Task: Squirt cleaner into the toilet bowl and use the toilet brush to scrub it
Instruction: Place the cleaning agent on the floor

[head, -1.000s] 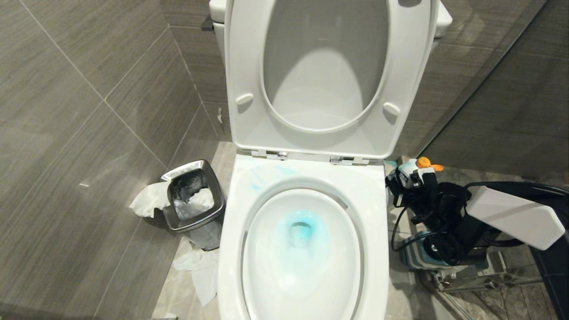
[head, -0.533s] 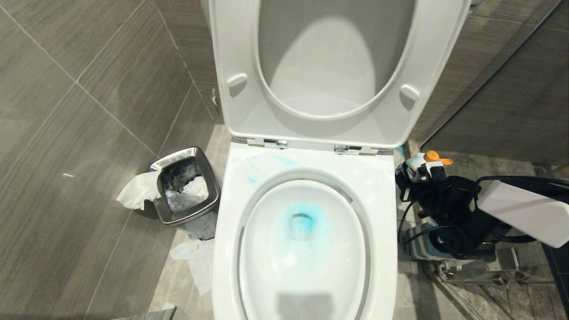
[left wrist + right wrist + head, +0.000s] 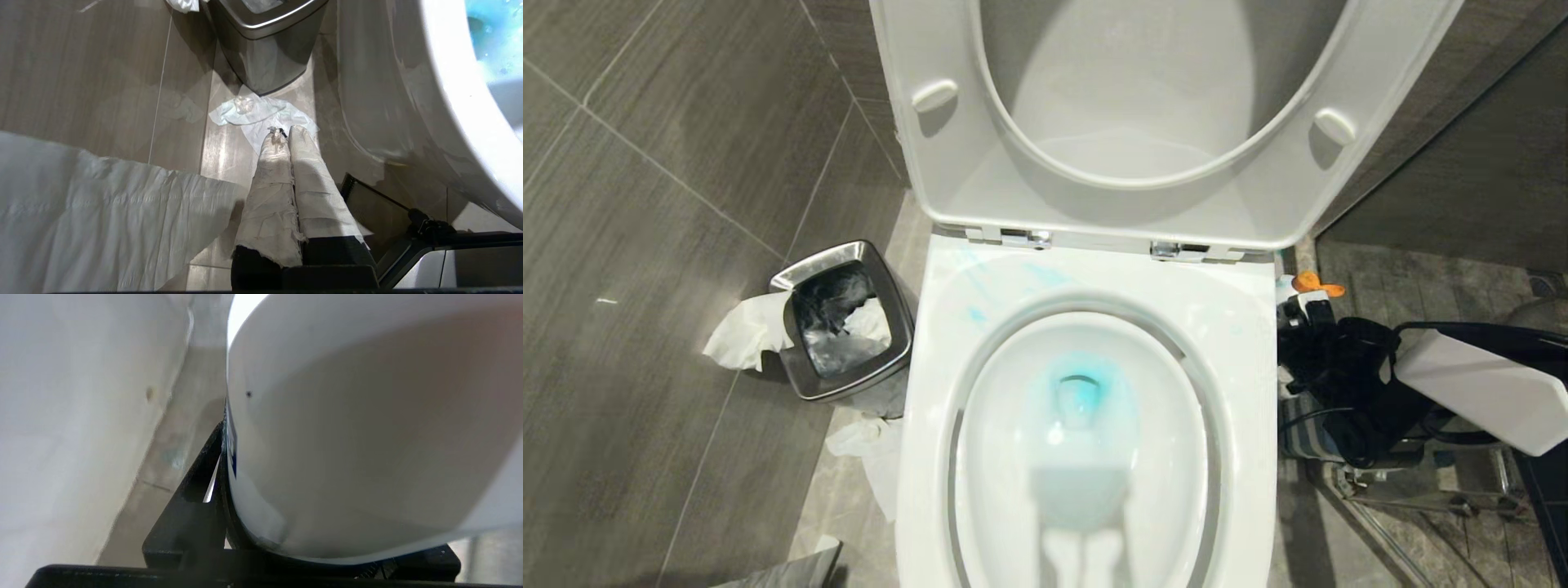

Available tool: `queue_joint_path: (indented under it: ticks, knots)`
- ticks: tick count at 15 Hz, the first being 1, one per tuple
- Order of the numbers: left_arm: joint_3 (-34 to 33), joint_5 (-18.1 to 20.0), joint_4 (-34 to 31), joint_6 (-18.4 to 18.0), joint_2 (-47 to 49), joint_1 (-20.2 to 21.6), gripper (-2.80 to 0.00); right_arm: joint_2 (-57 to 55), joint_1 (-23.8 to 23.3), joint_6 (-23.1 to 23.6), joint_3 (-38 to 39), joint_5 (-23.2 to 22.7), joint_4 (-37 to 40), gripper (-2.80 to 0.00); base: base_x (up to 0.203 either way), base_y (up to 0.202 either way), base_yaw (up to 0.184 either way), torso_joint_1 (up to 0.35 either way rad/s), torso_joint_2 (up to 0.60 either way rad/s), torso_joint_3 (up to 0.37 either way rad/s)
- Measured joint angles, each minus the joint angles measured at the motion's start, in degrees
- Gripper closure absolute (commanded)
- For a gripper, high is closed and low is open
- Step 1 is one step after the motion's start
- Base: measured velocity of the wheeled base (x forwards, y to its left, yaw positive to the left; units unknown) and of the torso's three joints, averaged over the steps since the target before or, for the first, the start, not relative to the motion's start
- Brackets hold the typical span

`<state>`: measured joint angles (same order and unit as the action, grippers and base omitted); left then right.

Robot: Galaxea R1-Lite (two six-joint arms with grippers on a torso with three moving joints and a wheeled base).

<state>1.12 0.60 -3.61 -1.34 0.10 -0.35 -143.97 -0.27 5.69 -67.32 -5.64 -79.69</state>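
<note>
The toilet bowl (image 3: 1241, 343) stands with seat and lid up, and blue liquid colours the water at its drain. Low beside the bowl's right side, my right gripper (image 3: 1319, 437) is shut on the cleaner (image 3: 1294, 441). In the right wrist view the white bottle (image 3: 347, 437) fills the space between the jaws, with a blue label edge against one black finger (image 3: 192, 490). My left gripper (image 3: 282, 132) hangs shut and empty over the floor, left of the bowl's outer wall (image 3: 449, 102). Its fingers are wrapped in pale tape. The toilet brush is out of view.
A small steel bin (image 3: 841, 327) stuffed with paper stands left of the toilet, with tissue (image 3: 866, 449) on the floor beside it. A large white paper sheet (image 3: 81, 212) hangs close to my left wrist. A grey shadow falls inside the bowl's front. Grey tiled walls close in on both sides.
The whole head view has shifted: the toilet looks nearer and larger, and a grey shadow has moved up into the bowl from the bottom. My right gripper still grips the bottle beside the bowl.
</note>
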Motion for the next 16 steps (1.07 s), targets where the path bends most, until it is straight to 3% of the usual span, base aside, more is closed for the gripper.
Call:
queue_joint_path:
  ticks: [11, 16]
  knots:
    - [-0.2, -0.2, 0.3, 1.1, 0.0, 0.0, 0.00, -3.4, 1.2, 0.8, -12.0, -1.1, 3.9, 0.00, 0.000, 0.000, 0.000, 0.000, 0.00, -0.013]
    - [-0.2, -0.2, 0.3, 1.0, 0.0, 0.0, 0.00, -6.5, 1.4, 0.8, -13.3, -1.1, 4.6, 0.00, 0.000, 0.000, 0.000, 0.000, 0.00, 0.000]
